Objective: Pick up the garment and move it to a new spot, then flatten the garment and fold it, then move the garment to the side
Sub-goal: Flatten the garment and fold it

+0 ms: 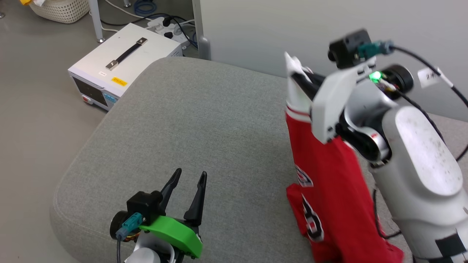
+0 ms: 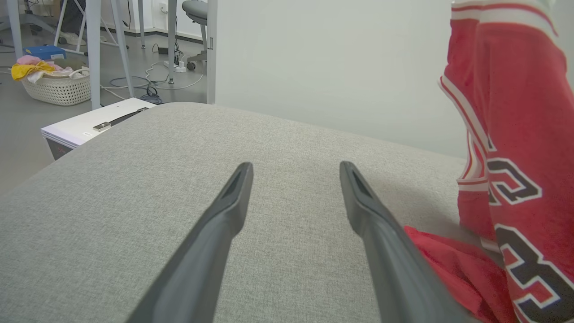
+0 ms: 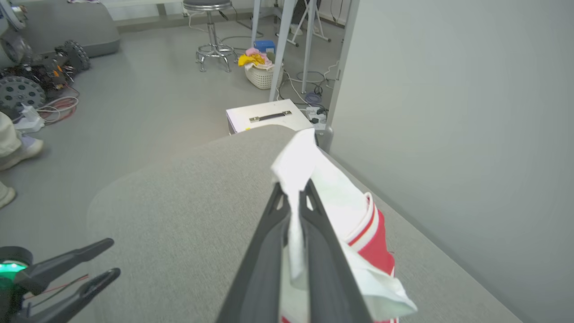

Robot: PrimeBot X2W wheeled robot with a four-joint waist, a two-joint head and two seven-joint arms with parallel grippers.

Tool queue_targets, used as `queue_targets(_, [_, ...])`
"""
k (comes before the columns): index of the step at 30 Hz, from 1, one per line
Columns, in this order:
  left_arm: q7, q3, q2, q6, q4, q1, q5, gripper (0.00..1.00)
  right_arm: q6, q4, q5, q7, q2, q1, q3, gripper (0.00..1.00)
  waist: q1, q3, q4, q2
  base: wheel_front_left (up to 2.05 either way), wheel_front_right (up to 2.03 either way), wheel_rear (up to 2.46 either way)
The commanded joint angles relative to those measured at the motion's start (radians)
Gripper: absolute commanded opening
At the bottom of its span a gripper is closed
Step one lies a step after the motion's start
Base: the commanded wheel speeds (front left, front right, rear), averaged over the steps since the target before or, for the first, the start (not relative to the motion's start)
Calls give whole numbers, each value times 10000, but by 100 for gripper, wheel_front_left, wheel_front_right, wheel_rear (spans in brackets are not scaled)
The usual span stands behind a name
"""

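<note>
The garment (image 1: 329,175), a red shirt with white sleeves and black white-outlined lettering, hangs at the right over the grey cushion (image 1: 204,128); its lower end rests bunched on the cushion. My right gripper (image 3: 293,190) is shut on a white sleeve, the cloth pinched between its dark fingers and sticking out above the tips. In the head view that gripper (image 1: 296,71) is raised at the upper right. My left gripper (image 1: 190,177) stands open at the lower left above bare cushion, apart from the garment (image 2: 515,170), which hangs to its right.
A white box with a black handle (image 1: 124,65) stands on the floor beyond the cushion's far left corner. A pale wall panel (image 1: 292,33) runs behind the cushion. A laundry basket (image 2: 56,85), cables and a stool (image 3: 210,27) stand farther off. A person's shoes (image 3: 13,152) are at the left.
</note>
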Motion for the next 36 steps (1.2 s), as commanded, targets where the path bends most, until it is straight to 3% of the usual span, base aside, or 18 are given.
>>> queue_targets(1, [-59,7,61,-59,26,126,48,100,-7,-87,283,-288,239,-432,27,0,0,-144,32,0,0,0,0])
queue_targets(6, [-59,35,146,-66,21,276,50,100,-7,-166,949,-1539,934,-1626,-430,0,0,-325,-34,0,0,0,0])
queue_targets(11, [-59,97,219,-64,-45,446,57,100,-7,322,770,-2192,1003,-2002,-1354,0,0,-403,-168,0,0,0,0])
queue_targets(20, [-59,145,279,-38,-182,501,71,100,-7,1317,-118,-1152,-170,890,-3824,0,0,-83,-639,0,0,0,0])
queue_targets(26, [-59,91,237,-46,-205,275,88,100,-7,2696,-1086,-1279,-792,2679,-5453,0,0,317,-899,0,0,0,0])
queue_targets(30, [-59,62,207,-52,-202,91,109,100,-7,3634,-1698,-1692,-955,2688,-6470,0,0,603,-1004,0,0,0,0])
queue_targets(36, [-59,19,135,-61,-149,-110,138,100,-7,4881,-2554,-2215,-1050,2150,-7056,0,0,826,-1054,0,0,0,0])
